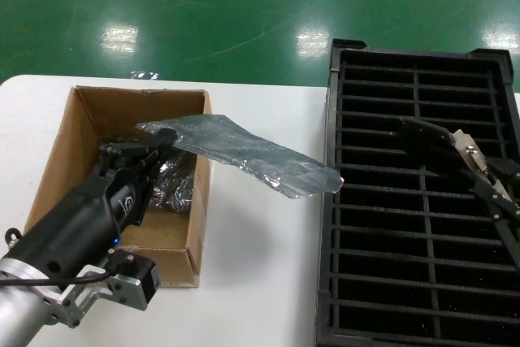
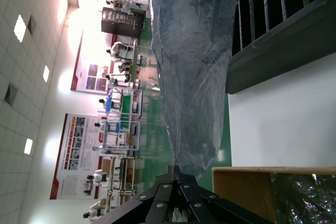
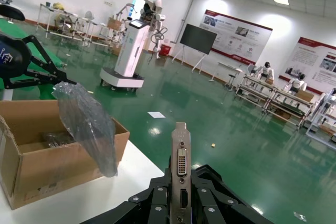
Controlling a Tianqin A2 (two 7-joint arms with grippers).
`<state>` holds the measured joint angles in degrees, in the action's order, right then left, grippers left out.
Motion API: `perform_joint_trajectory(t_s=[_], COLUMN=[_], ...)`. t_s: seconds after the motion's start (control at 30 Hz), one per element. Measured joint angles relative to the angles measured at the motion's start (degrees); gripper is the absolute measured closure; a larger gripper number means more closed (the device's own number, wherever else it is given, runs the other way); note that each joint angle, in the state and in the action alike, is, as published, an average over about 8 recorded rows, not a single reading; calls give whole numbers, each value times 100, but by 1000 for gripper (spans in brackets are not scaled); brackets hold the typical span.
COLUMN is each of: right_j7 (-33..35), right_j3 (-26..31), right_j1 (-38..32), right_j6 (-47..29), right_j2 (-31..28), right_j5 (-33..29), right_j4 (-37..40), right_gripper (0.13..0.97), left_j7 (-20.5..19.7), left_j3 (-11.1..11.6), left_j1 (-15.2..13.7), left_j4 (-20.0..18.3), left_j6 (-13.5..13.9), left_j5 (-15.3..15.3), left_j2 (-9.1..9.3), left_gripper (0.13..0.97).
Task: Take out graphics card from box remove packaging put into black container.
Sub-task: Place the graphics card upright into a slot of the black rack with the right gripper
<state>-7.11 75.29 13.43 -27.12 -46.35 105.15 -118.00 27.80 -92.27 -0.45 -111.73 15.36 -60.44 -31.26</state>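
Observation:
My left gripper (image 1: pixel 165 140) is shut on one end of the grey-blue plastic bag (image 1: pixel 244 154) and holds it above the cardboard box (image 1: pixel 81 132); the bag stretches out toward the black slotted container (image 1: pixel 406 201). In the left wrist view the bag (image 2: pixel 191 66) hangs from the closed fingertips (image 2: pixel 176 170). My right gripper (image 1: pixel 455 152) is shut on the graphics card (image 1: pixel 467 154) above the container. In the right wrist view the card's silver bracket (image 3: pixel 180 156) with a white port stands between the jaws.
More crinkly grey bags (image 1: pixel 171 184) lie inside the box. The white table (image 1: pixel 260 266) lies between box and container. The green floor lies beyond the table's far edge.

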Motion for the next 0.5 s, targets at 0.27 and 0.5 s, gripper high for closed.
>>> perform_joint_trajectory(t_s=[0.27,0.5], right_j7=[-19,-479], right_j3=[52,454], right_j1=[-63,-701], right_j6=[-28,-345], right_j2=[-66,-836], right_j5=[-30,-363], right_j4=[1,1], right_gripper=[902,902], left_j7=[0,0], left_j3=[0,0], left_j1=[0,0], left_j4=[0,0], left_j6=[0,0], left_j5=[0,0], left_j2=[0,0], left_gripper=[959,959])
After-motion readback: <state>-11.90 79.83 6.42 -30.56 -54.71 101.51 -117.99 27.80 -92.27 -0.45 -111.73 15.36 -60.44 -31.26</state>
